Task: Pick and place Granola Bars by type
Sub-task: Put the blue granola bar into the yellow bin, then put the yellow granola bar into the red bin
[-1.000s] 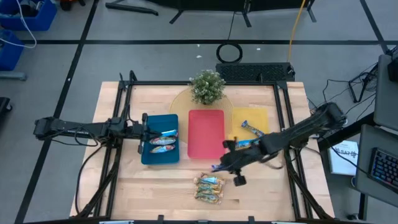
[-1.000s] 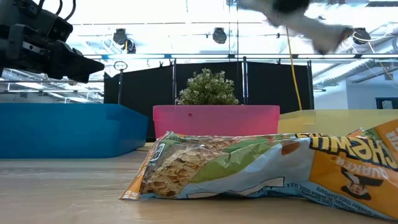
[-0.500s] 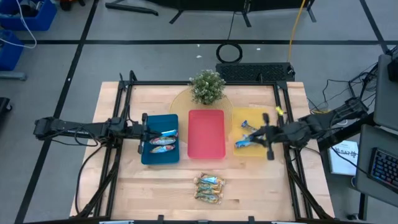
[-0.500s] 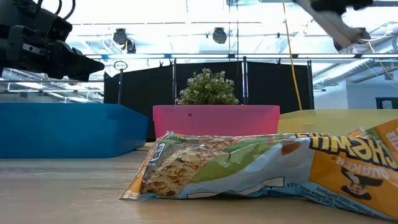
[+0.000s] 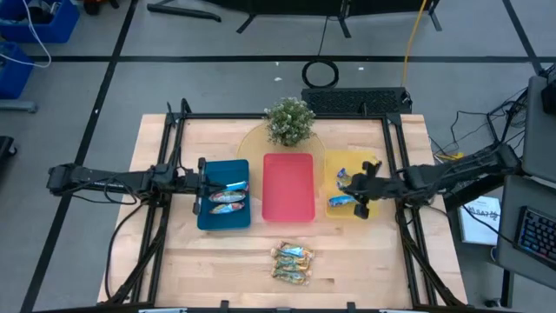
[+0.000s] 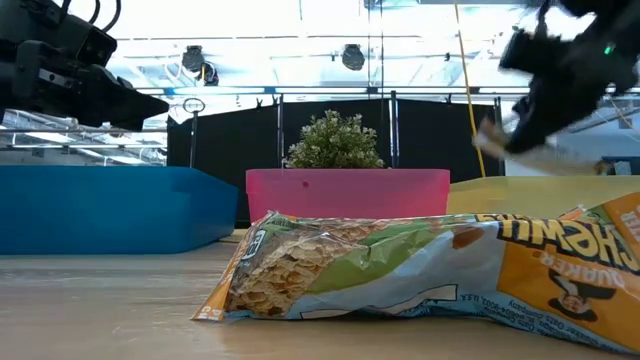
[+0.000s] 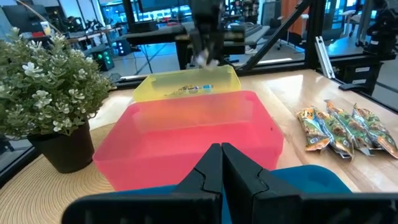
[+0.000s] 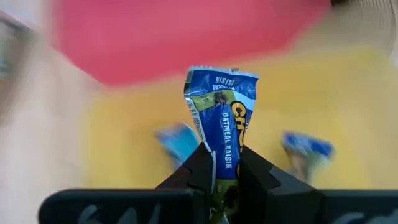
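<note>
Sorting granola bars by type, shown partway through. The right gripper (image 5: 358, 189) hovers over the yellow tray (image 5: 379, 159), its fingers (image 8: 198, 163) clamped on a blue oatmeal-raisin bar (image 8: 222, 116) that stands upright between them. Two further blue bars (image 5: 340, 201) already lie in that tray. The blue tray (image 5: 208, 219) holds two or three bars (image 5: 225, 208) of a blue-and-orange kind. The red tray (image 5: 287, 186) shows no bars. A cluster of tan bars (image 5: 291, 261) waits on the bench (image 5: 217, 265), near its front edge, well apart from all trays. The left gripper (image 5: 199, 186) rests above the blue tray, its fingers (image 7: 210, 174) pressed together and holding nothing. By judgement, the held bar remains to be released, and the tan cluster remains to be moved, presumably to the red tray.
</note>
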